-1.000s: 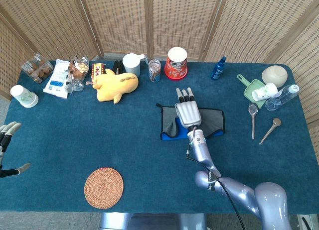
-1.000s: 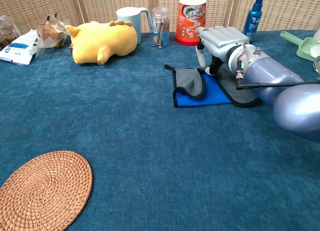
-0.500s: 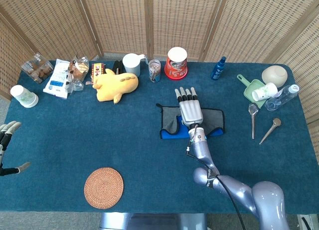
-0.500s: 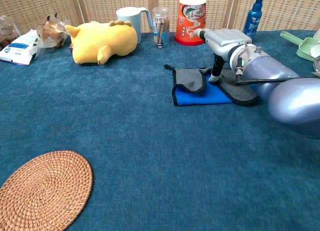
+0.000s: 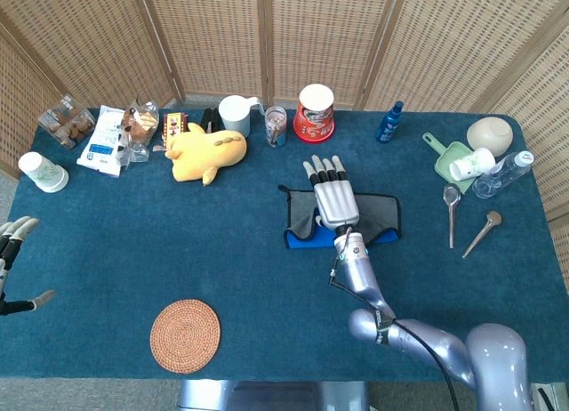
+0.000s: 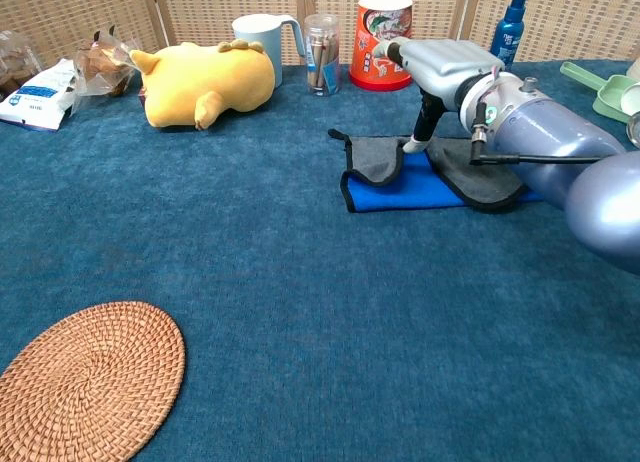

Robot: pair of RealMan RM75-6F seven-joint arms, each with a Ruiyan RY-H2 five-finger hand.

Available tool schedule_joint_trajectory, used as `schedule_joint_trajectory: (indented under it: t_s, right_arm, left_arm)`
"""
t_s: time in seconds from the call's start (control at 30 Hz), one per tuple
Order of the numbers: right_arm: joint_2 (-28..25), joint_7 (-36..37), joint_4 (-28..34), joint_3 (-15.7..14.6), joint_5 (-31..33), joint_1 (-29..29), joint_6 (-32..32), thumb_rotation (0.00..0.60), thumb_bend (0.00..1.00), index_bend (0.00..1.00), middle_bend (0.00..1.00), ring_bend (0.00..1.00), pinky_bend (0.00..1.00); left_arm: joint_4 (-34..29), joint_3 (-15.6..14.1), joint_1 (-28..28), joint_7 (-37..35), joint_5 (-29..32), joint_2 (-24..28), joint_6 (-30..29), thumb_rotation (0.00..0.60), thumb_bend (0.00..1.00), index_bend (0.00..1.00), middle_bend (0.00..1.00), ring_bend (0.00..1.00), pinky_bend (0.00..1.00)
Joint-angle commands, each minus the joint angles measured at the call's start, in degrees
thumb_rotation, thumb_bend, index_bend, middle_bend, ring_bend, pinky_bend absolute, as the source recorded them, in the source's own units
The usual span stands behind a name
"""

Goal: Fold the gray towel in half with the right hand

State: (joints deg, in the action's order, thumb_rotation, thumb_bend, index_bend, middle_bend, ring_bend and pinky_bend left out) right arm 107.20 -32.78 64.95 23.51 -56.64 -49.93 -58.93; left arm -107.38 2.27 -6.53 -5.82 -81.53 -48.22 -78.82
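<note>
Currently: right hand flat above towel

Fingers (image 5: pixel 321 171) extended and spread, grasping nothing; thumb (image 6: pixel 419 127) points down to the gray towel (image 6: pixel 478 172). Right hand (image 5: pixel 332 197) hovers centre frame over the towel, part-folded, blue underside (image 6: pixel 400 190) showing. Left hand (image 5: pixel 12 251) at left edge, fingers released.

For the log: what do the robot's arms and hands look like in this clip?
The right arm is glossy silver-lavender with rounded segments and a thin black cable along it. The right hand is light grey metal with pale fingertips. The left hand, at the frame edge, shows pale fingers over black parts.
</note>
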Motion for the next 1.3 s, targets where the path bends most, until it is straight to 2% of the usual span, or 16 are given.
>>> schedule_joint_trajectory:
  t_s: [0.03, 0.13, 0.23, 0.33, 0.5, 0.87, 1.07, 1.3]
  right_arm:
    - [-3.3, 0.5, 5.9, -2.5, -2.6, 2.2, -2.2, 0.600, 0.00, 0.00, 0.00, 0.00, 0.09]
    - [-6.9, 0.5, 12.5, -4.7, -4.0, 4.6, -3.7, 0.600, 0.00, 0.00, 0.00, 0.00, 0.10]
    - [-10.8, 0.9, 18.9, -8.2, -7.0, 7.7, -6.1, 0.600, 0.00, 0.00, 0.00, 0.00, 0.10]
    - [-13.1, 2.4, 21.3, -10.6, -10.0, 9.5, -7.4, 0.600, 0.00, 0.00, 0.00, 0.00, 0.10]
    - [-13.9, 3.5, 20.4, -12.2, -11.8, 10.5, -7.8, 0.600, 0.00, 0.00, 0.00, 0.00, 0.10]
    - [-13.2, 6.9, 12.3, -15.8, -16.4, 12.1, -8.0, 0.600, 0.00, 0.00, 0.00, 0.00, 0.10]
    - [-13.1, 8.9, 10.6, -17.9, -18.9, 13.7, -8.5, 0.600, 0.00, 0.00, 0.00, 0.00, 0.10]
    - [-11.5, 10.3, 7.1, -18.0, -20.5, 13.9, -8.2, 0.600, 0.02, 0.00, 0.00, 0.00, 0.10]
  left_arm:
    - [0.0, 0.0, 0.0, -0.1, -0.1, 0.0, 0.1, 0.600, 0.11, 0.00, 0.00, 0.00, 0.00]
    - [0.0, -0.1, 0.0, -0.3, -0.2, 0.1, 0.2, 0.600, 0.11, 0.00, 0.00, 0.00, 0.00]
    - [-0.1, -0.2, -0.1, -0.2, -0.4, 0.1, 0.2, 0.600, 0.11, 0.00, 0.00, 0.00, 0.00]
    - [-0.2, -0.3, -0.2, 0.3, -0.5, -0.1, 0.4, 0.600, 0.11, 0.00, 0.00, 0.00, 0.00]
    - [-0.5, -0.4, -0.2, 0.7, -0.8, -0.2, 0.3, 0.600, 0.11, 0.00, 0.00, 0.00, 0.00]
    - [-0.5, -0.4, -0.4, 1.2, -0.3, -0.4, 0.7, 0.600, 0.11, 0.00, 0.00, 0.00, 0.00]
    - [-0.6, -0.3, -0.6, 1.5, 0.1, -0.5, 1.0, 0.600, 0.11, 0.00, 0.00, 0.00, 0.00]
    - [-0.7, -0.4, -0.6, 1.7, 0.0, -0.6, 0.9, 0.600, 0.11, 0.00, 0.00, 0.00, 0.00]
